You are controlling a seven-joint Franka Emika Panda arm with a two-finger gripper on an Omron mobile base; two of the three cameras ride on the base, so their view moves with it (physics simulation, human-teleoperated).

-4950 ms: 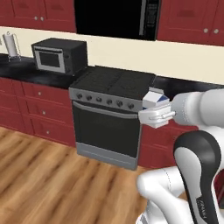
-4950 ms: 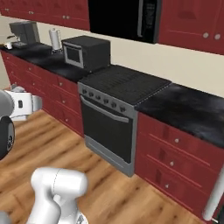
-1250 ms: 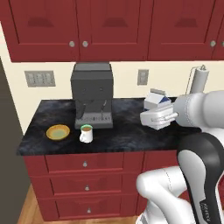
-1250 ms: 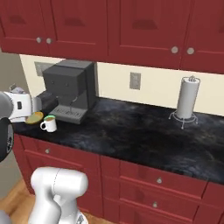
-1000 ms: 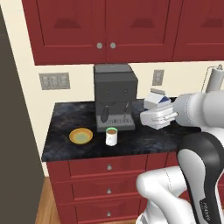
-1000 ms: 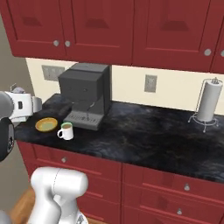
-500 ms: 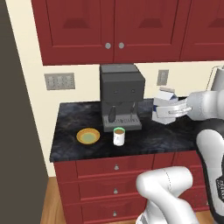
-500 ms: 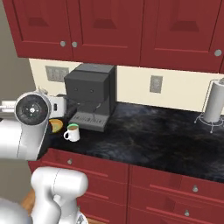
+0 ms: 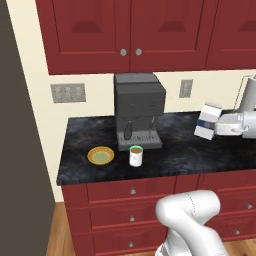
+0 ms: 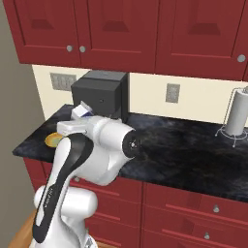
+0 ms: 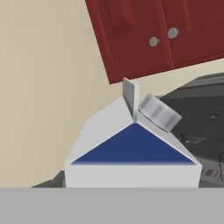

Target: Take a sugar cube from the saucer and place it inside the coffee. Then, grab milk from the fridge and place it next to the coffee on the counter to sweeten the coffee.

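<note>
Milk cartons: one, the milk (image 9: 207,121), at 3 o'clock of the coffee machine.
Coffee cups: one, the coffee (image 9: 135,156).
Saucers: one, the saucer (image 9: 100,156), at 9 o'clock of the cup.
Coffee machines: one (image 9: 138,110), at 12 o'clock of the cup.
Paper towel holders: one (image 10: 237,118).
Wall outlet plates: two, a wide one (image 9: 68,93) and a narrow one (image 9: 186,88).

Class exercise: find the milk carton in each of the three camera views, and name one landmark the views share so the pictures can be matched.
Left base view: the milk is at right of centre, held above the counter, right of the coffee machine.
Right base view: the milk is at left, just above the arm, in front of the coffee machine.
Hand view: the milk is at bottom centre, close up.
Shared landmark: the coffee machine.
</note>
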